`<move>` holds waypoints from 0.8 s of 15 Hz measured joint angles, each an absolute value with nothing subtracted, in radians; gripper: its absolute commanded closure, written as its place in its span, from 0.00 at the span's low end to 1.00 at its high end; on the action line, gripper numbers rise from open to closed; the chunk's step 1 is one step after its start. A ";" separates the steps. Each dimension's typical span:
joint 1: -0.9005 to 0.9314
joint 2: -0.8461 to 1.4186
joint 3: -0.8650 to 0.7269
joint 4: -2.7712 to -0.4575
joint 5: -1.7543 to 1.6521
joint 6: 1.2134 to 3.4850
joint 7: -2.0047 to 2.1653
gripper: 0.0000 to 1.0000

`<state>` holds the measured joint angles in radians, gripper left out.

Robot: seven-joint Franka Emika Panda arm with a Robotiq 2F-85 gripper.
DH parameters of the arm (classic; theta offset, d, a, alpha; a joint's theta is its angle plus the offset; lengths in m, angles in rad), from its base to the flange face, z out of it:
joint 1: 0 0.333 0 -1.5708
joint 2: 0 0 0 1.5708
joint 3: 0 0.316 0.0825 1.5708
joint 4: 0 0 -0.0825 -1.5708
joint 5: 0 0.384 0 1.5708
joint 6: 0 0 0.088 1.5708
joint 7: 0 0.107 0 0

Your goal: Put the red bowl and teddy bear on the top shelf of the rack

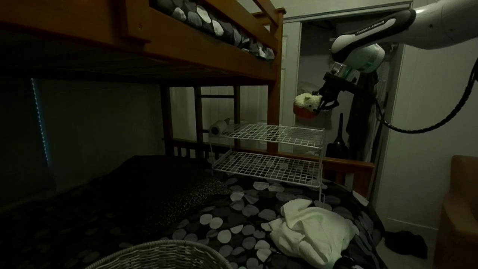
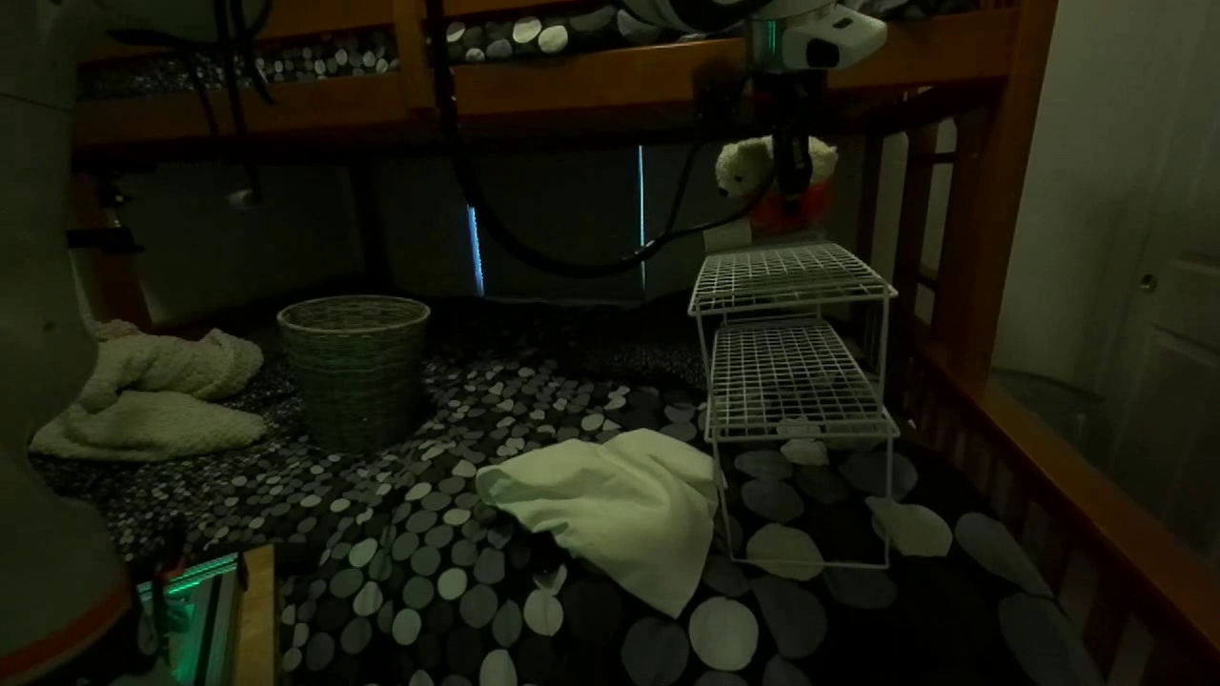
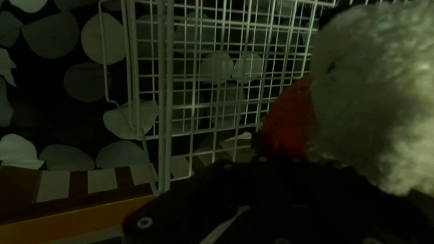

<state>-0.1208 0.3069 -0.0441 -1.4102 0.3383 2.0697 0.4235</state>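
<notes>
A white teddy bear (image 1: 307, 100) sits in the red bowl (image 1: 304, 112), its head above the rim. Both also show in an exterior view as the bear (image 2: 742, 170) and the bowl (image 2: 805, 208). My gripper (image 1: 319, 105) is shut on the bowl's edge and holds it in the air. The white wire rack stands on the bed; its top shelf (image 1: 278, 135) also shows in an exterior view (image 2: 791, 276). The load is higher than this shelf. In the wrist view, the bowl (image 3: 290, 118) and bear (image 3: 373, 84) are at the right; dark fingers (image 3: 274, 157) hide part of the bowl.
A white cylindrical object (image 1: 219, 127) lies at one end of the top shelf. The bunk bed's wooden rail (image 1: 224, 48) and post (image 1: 274, 104) are near the rack. A white cloth (image 1: 313, 231) and wicker basket (image 2: 353, 372) are on the bed.
</notes>
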 measured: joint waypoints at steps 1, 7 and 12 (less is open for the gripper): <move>-0.111 0.329 -0.045 -1.381 0.330 2.056 0.441 0.99; -0.062 0.451 -0.051 -1.310 0.322 2.224 0.576 0.99; -0.039 0.506 -0.070 -1.308 0.287 2.257 0.661 0.64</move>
